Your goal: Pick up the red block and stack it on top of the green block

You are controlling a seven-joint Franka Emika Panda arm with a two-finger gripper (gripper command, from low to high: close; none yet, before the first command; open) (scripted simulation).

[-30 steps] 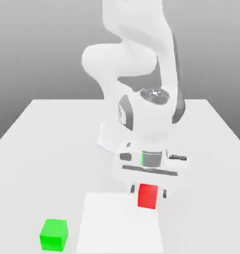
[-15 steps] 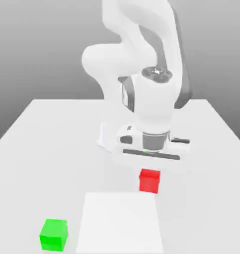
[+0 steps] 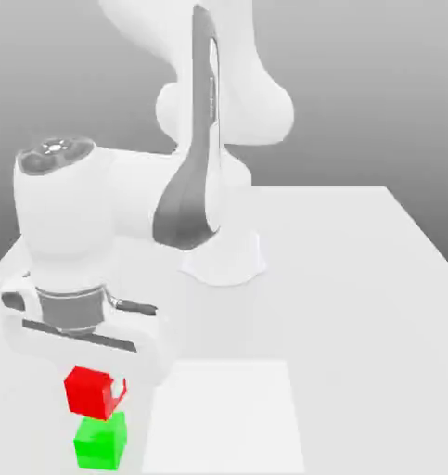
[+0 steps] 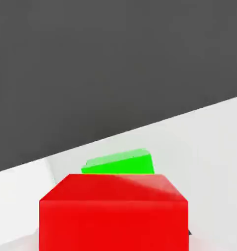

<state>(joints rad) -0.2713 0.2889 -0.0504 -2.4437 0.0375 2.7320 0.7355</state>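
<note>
The red block [image 3: 90,391] hangs in the air, held by my gripper [image 3: 93,393], which is shut on it at the exterior view's lower left. Directly beneath it the green block [image 3: 101,442] rests on the table, the red block's underside just above its top. In the hand view the red block [image 4: 113,215] looms close and the green block [image 4: 121,163] peeks out beyond it. One fingertip [image 3: 121,391] shows beside the red block.
A flat white square patch [image 3: 224,417] lies on the table [image 3: 357,278] just to the exterior view's right of the green block. The arm's base [image 3: 223,255] stands at the table's middle rear.
My gripper has carried the red block up off the table and swung it from the middle to the exterior view's left, over the green block. The green block has stayed put.
</note>
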